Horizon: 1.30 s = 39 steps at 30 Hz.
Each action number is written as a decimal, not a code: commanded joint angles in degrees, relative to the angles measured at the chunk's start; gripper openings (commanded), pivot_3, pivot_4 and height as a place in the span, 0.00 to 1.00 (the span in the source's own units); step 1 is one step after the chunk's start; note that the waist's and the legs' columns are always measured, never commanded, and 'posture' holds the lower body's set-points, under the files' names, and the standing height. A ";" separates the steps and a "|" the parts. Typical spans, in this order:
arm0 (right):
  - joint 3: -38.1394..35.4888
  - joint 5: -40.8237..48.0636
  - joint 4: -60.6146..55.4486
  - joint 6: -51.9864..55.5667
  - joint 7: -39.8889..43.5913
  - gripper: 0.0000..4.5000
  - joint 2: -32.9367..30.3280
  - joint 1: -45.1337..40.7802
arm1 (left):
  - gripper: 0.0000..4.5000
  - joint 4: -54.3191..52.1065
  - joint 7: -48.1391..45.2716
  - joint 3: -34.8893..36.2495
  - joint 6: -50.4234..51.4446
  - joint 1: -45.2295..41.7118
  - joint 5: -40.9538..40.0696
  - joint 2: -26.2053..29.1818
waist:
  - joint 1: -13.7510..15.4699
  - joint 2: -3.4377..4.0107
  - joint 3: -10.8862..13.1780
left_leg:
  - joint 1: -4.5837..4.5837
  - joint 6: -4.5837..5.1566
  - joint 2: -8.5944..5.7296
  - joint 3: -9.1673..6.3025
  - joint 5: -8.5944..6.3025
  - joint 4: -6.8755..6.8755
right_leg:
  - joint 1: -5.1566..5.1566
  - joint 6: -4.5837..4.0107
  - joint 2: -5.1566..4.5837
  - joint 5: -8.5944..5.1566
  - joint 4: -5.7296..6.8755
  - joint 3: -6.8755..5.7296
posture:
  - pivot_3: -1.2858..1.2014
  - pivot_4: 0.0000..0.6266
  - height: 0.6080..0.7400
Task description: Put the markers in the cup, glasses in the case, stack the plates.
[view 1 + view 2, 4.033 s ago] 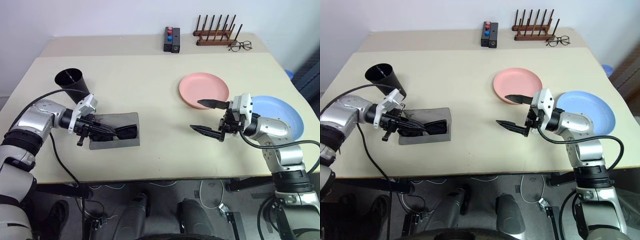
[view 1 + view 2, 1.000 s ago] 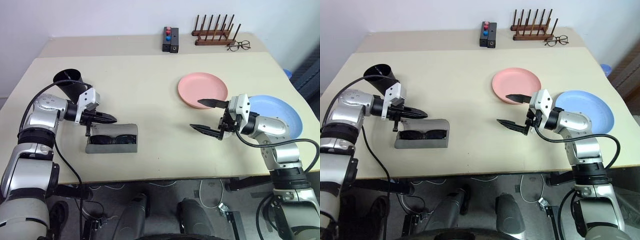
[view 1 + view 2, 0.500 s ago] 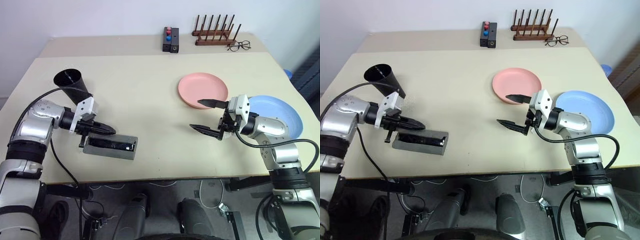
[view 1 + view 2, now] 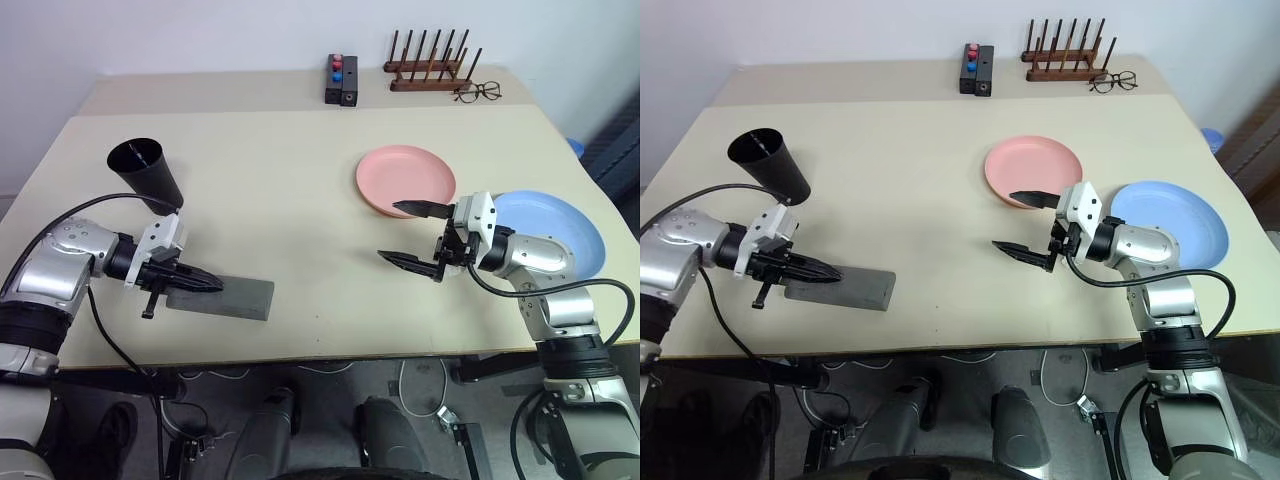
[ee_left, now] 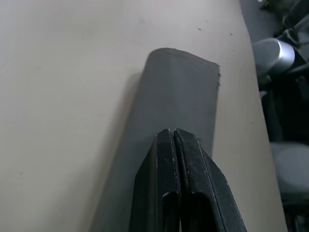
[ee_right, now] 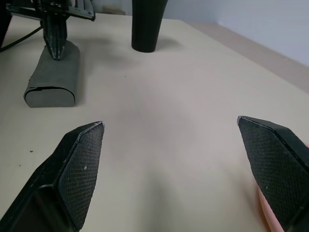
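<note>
Case [image 4: 222, 297]: near left, lid now folded flat shut over the sunglasses; that step judged complete.
Left gripper [image 4: 213, 285]: fingers pressed together, resting on lid.
Right gripper [image 4: 410, 233]: fingers wide apart, empty.
Plates [image 4: 405, 178], [image 4: 565, 228]: far right, unstacked.
Cup [image 4: 146, 173]: far left, upright.

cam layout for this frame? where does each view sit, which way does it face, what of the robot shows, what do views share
Left eye and right eye: on the head, looking forward and down over the table; both arms show, the shut left end effector over the closed grey case, the open right end effector by the pink plate.
Left wrist: looks along its shut fingers at the case.
Right wrist: looks between its open fingers across the table.
Shared: the right wrist view also catches the case, the cup and the left end effector.
</note>
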 commanded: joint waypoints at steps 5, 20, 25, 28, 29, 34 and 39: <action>-0.66 0.23 -0.36 -1.16 -0.17 1.00 0.28 -0.51 | 0.01 0.65 0.13 0.75 -1.81 3.32 3.60 -2.35 | 0.04 0.06 -0.04 | 0.03 0.00 0.00 0.03 0.00 -0.02 | 0.00 -0.01 -0.01 0.00 -0.01 0.02 | 0.52 0.24 1.00; -1.27 0.36 -0.12 -1.16 -0.18 1.00 0.00 -0.53 | 0.01 -2.15 -0.29 7.08 16.30 -0.66 -6.64 -3.61 | 0.16 0.61 -0.39 | 0.08 0.03 -0.03 0.04 -0.02 0.01 | 0.08 0.00 -0.01 0.00 -0.05 0.00 | 0.52 0.24 1.00; -2.43 1.09 0.21 0.03 -1.27 1.00 -0.13 -1.10 | 0.20 -0.29 0.31 12.01 22.69 -9.01 -11.69 -5.25 | 0.14 0.51 -0.33 | 0.02 0.02 -0.02 -0.02 -0.01 0.07 | 0.06 0.01 0.12 0.00 -0.02 -0.06 | 0.52 0.24 1.00; -4.00 3.88 -0.78 3.77 -2.22 1.00 0.03 -2.16 | 0.52 -0.14 2.40 14.81 26.61 -12.66 -14.47 -8.04 | 0.07 0.52 -0.33 | 0.03 0.02 -0.03 0.00 -0.01 0.07 | 0.13 0.02 0.11 0.00 -0.03 -0.06 | 0.52 0.24 1.00; -4.82 5.09 -1.49 5.28 -2.93 1.00 0.08 -2.60 | 0.65 -0.44 3.03 15.50 28.07 -13.40 -15.31 -8.80 | 0.03 0.52 -0.33 | 0.03 0.03 -0.03 0.02 -0.01 0.06 | 0.29 0.02 0.10 0.00 -0.03 -0.05 | 0.52 0.24 1.00; -6.87 -0.03 -0.23 7.08 -10.24 1.00 -3.27 -3.15 | 1.00 -2.50 5.36 15.62 21.40 -12.94 -12.61 -12.89 | -0.03 0.50 -0.32 | 0.01 0.03 0.00 0.02 0.00 0.04 | 0.25 0.02 0.14 0.00 -0.01 -0.04 | 0.52 0.24 1.00; -7.23 -5.09 0.83 12.51 -14.95 1.00 -9.50 -1.92 | 1.00 -3.15 9.04 16.50 13.98 -12.46 -11.23 -17.39 | 0.55 0.50 -0.32 | -0.04 0.02 -0.04 0.05 0.00 0.09 | 0.23 0.02 0.04 0.01 -0.03 -0.03 | 0.52 0.24 1.00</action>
